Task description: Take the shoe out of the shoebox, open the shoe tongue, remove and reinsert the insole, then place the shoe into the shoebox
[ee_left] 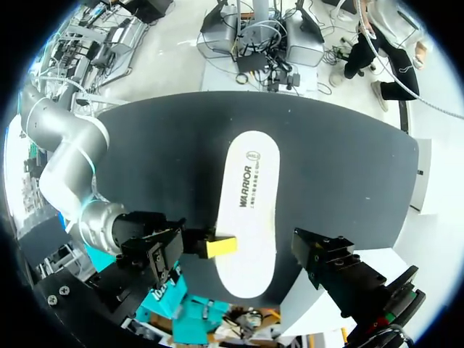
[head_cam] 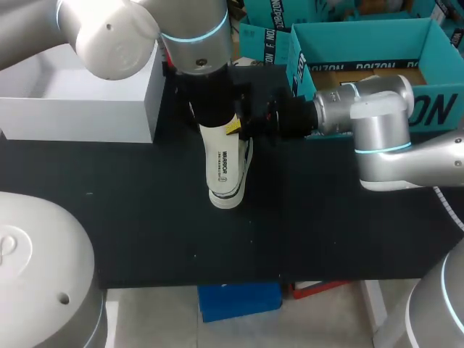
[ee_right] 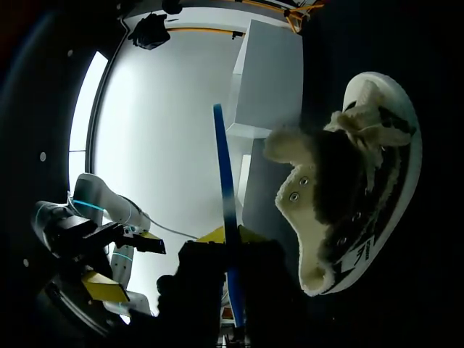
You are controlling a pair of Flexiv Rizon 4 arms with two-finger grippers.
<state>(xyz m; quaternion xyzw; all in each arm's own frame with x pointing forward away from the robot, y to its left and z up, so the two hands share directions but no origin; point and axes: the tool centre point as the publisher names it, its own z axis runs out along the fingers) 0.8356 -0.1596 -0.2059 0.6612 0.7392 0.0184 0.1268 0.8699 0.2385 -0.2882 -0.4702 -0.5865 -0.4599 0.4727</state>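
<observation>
I am seeing a white insole [ee_left: 250, 210] with dark lettering against the black table [head_cam: 145, 217]. The shoe [ee_right: 355, 196] is showing cream fleece lining.

On the white insole [ee_left: 250, 210] I see one dark printed word lengthwise, with a small round sign above it. The teal shoebox [head_cam: 362, 32] has big dark letters on its walls. The shoe [ee_right: 362, 181] maybe carries a small mark.

Head camera overlooks the whole counter [head_cam: 145, 217]; wrist cameras sit close, left over the insole [ee_left: 250, 210], right beside the shoe [ee_right: 351, 185].
</observation>
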